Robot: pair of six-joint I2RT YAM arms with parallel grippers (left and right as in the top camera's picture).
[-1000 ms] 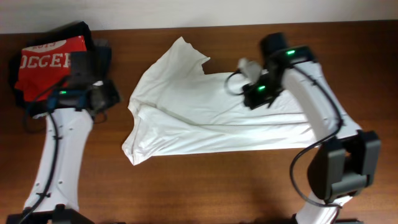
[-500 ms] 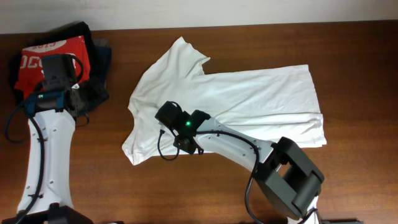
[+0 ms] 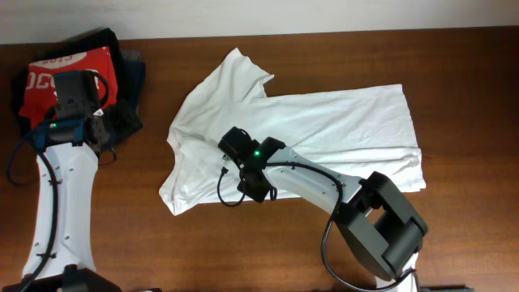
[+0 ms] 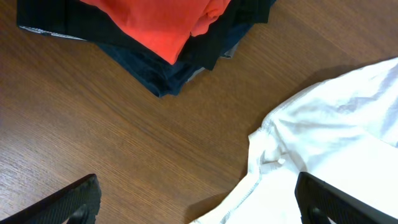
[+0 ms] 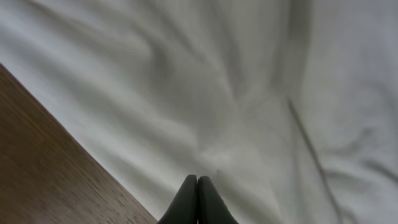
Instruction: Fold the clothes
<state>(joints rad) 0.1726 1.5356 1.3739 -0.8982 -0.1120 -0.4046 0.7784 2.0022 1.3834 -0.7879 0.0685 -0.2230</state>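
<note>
The white shirt [image 3: 324, 130] is lying mostly unfolded beneath the right gripper [image 5: 197, 180], whose fingers are being held together on nothing visible. The left gripper [image 4: 196, 186] is being held wide apart, empty. Folding is judged barely begun.

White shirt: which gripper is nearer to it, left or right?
Right. The right gripper is over the white shirt, shut; the left gripper is open off its edge, by the clothes pile.

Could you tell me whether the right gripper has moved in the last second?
Yes: the right gripper travelled across the white T-shirt, from its hem half toward its sleeved end.
</note>
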